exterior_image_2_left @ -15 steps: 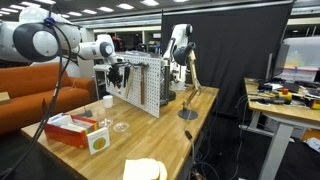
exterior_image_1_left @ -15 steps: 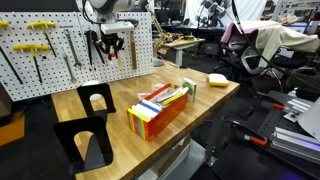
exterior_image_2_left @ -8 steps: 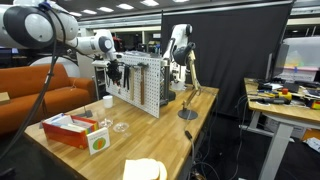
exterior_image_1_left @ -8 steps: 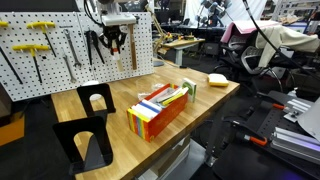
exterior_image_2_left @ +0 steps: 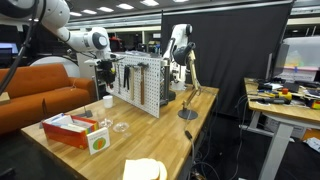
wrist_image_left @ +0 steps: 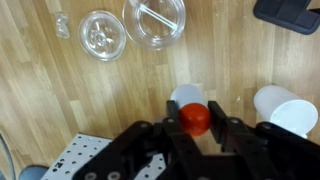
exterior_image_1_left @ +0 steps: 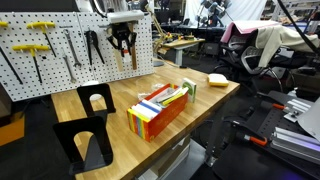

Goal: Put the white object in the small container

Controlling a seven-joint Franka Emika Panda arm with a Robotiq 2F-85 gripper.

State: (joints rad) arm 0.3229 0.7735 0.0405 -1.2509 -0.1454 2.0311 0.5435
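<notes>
In the wrist view my gripper is shut on the white object, a tiny white bottle seen end-on with its red end toward the camera. It hangs high above the wooden table. The small clear container lies below at the upper left, beside a larger clear dish. In both exterior views the gripper hangs in front of the pegboard, well above the table. The clear container shows faintly on the table in an exterior view.
A white cup stands to the right of the held object. A multicoloured box and a pale yellow sponge block lie on the table. The pegboard with tools stands behind, and black stands sit at the table's end.
The gripper, still holding the object, has shifted sideways along the pegboard and slightly upward. Nothing on the table has moved.
</notes>
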